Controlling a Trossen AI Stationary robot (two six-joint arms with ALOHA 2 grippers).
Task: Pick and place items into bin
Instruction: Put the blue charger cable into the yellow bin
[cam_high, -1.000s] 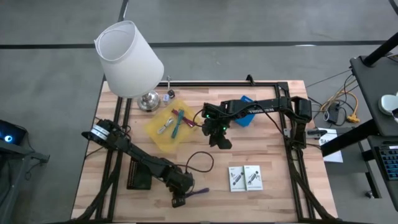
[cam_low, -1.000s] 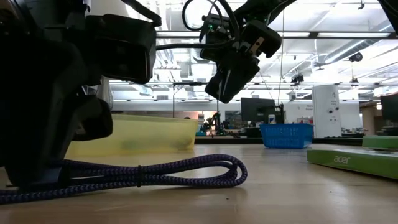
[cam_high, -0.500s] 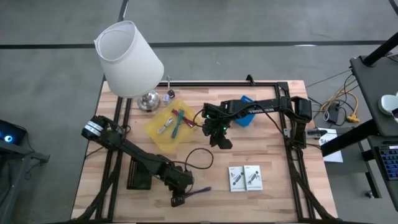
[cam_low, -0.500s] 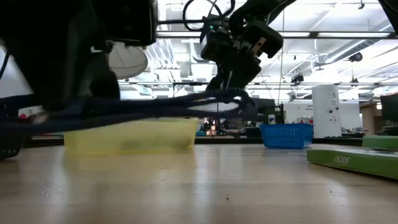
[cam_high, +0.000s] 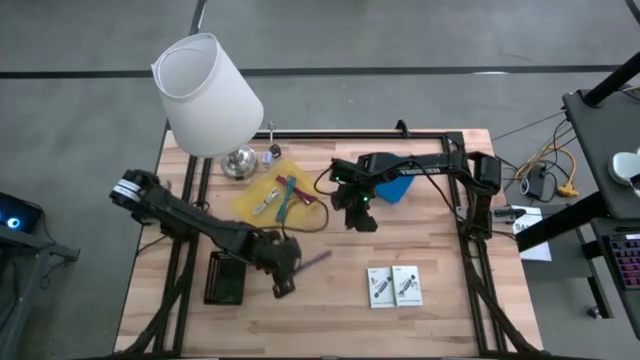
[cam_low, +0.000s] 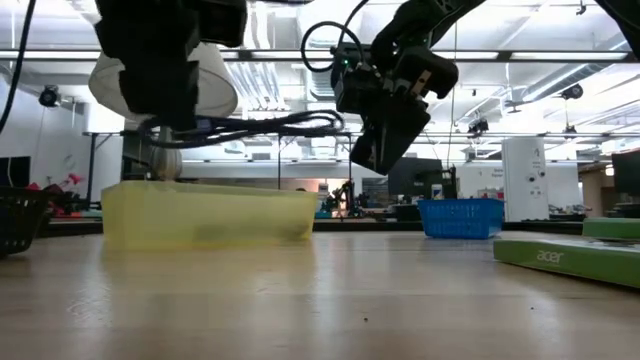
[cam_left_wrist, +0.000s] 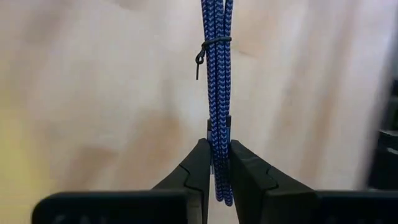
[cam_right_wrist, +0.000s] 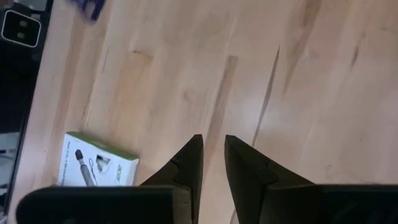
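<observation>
my left end effector (cam_high: 283, 287) hangs above the worktop (cam_high: 440, 250) at about seven o'clock from the table's middle. its fingers (cam_left_wrist: 198, 168) are pressed together on the purple cord (cam_left_wrist: 216, 93), a doubled braided bundle tied with a thin black wire. in the high view the cord sticks out from the grip toward three o'clock, and in the low view it hangs clear of the wood, well above the top of the yellow bin (cam_low: 210, 215).

just beside my left arm, at its nine o'clock, a small black basket (cam_high: 224, 279) rests on the worktop. the yellow bin (cam_high: 250, 215) lies at about ten o'clock from the table's middle. a teal bundled cord, a purple-red bundled cord (cam_high: 296, 190) and a small silvery-white piece (cam_high: 262, 203) lie inside it. beyond the bin, at its eleven o'clock, stands the white lamp (cam_high: 205, 95).

my right end effector (cam_high: 360, 218) hovers over bare wood near the table's middle, well above it in the low view. its fingers (cam_right_wrist: 189, 163) stand slightly apart with nothing between them. a blue basket (cam_high: 402, 187) sits just behind it at one o'clock.

two white packets (cam_high: 394, 286) lie side by side, touching, at about five o'clock from the table's middle, well apart from both arms.
</observation>
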